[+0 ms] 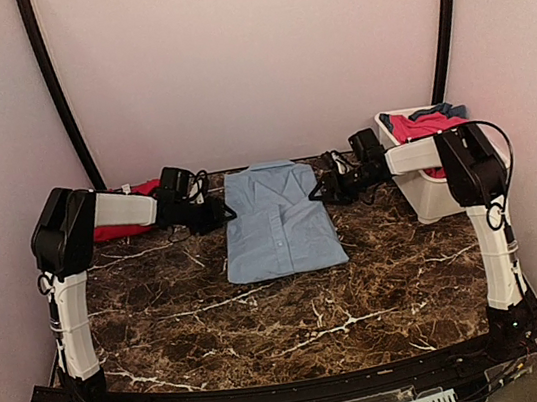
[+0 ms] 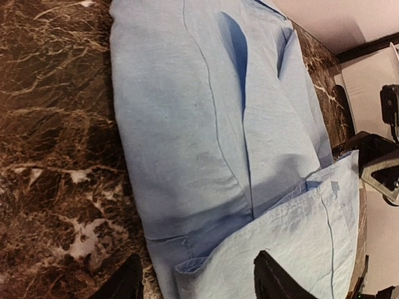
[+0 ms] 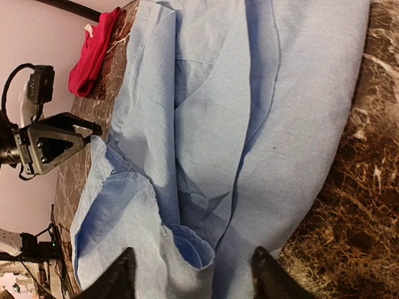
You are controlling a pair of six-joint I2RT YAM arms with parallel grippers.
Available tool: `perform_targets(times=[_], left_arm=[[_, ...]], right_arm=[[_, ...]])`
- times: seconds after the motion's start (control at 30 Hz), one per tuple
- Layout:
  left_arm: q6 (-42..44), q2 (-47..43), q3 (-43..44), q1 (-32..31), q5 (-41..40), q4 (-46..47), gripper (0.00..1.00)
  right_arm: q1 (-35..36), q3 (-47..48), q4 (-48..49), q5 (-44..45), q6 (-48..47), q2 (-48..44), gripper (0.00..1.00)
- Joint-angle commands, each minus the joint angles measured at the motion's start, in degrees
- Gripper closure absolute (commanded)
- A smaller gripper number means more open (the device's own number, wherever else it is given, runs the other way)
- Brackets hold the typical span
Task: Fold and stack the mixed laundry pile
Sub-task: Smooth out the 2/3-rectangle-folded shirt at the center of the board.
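Shirt: light-blue shirt [image 1: 281, 229] was laid flat at mid-table, folded into a neat rectangle, with the collar at the far end and the button placket down the middle.
Shirt cloth: a plain, fine weave was seen, matte, with soft creases and stitched seams.
Left fingers: left fingers [image 2: 274, 283] were held parted over the shirt's left edge, about midway along; cloth lay under them, and no pinch was seen.
Right fingers: right fingers [image 3: 268, 280] were held parted over the shirt's right edge, about midway along; nothing was clamped.
Red piece: red piece [image 1: 116, 230] was set on the table at far left, soft and flattened, partly hidden by the left arm [image 1: 71, 230].
Tub: white plastic tub [image 1: 430, 199], rectangular and smooth-walled, was placed at far right.
Tub contents: pink-red cloth [image 1: 419, 125] and a darker blue piece [image 1: 447, 111] were heaped above the rim, crumpled.
Table: table [image 1: 265, 313] was topped with a glossy dark-brown marble pattern with white veins.
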Motion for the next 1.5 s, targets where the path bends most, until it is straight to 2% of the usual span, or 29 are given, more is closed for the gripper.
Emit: perform_targets(times=[0.0, 0.03, 0.07, 0.13, 0.23, 0.37, 0.6, 0.8, 1.17, 1.33, 1.47], left_arm=[[0.9, -6.9, -2.6, 0.4, -1.6, 1.8, 0.23], [1.0, -10.1, -4.1, 0.4, -2.0, 2.4, 0.16], [1.3, -11.5, -4.7, 0.4, -2.1, 2.4, 0.06], [1.6, -16.1, -6.8, 0.4, -1.4, 2.4, 0.02], [0.2, -21.8, -11.1, 0.0, 4.4, 4.2, 0.01], [-3.5, -24.5, -15.6, -3.1, 13.1, 9.3, 0.01], [-13.2, -19.7, -17.0, -11.2, 21.1, 22.3, 0.01], [-18.9, -10.8, -15.3, -13.2, 22.4, 28.8, 0.01], [-23.3, 2.4, -15.9, -11.2, 16.8, 31.4, 0.01], [-21.1, -0.2, -18.1, -8.8, 16.1, 28.8, 0.01], [-16.9, -7.8, -19.7, -7.8, 14.5, 23.4, 0.01]], right_arm=[[-0.2, -1.5, -2.6, 5.5, -2.8, -7.8, 0.24], [-0.3, -1.6, -4.2, 6.8, -3.4, -9.9, 0.14], [-0.5, -1.7, -5.2, 7.8, -4.0, -12.1, 0.1], [-0.7, -2.5, -6.6, 7.7, -4.4, -16.2, 0.07], [-0.4, -6.2, -5.3, 1.8, -1.3, -21.3, 0.05], [3.2, -12.8, 1.1, -5.5, 5.8, -24.5, 0.02], [10.2, -21.3, 18.1, -10.5, 20.4, -23.4, 0.01], [11.7, -22.7, 26.5, -10.6, 26.7, -16.4, 0.01], [10.3, -23.6, 29.0, -6.2, 27.7, -4.1, 0.01], [9.1, -27.4, 28.2, -4.6, 25.7, -5.4, 0.01], [8.9, -30.0, 26.9, -4.6, 23.5, -11.5, 0.02]])
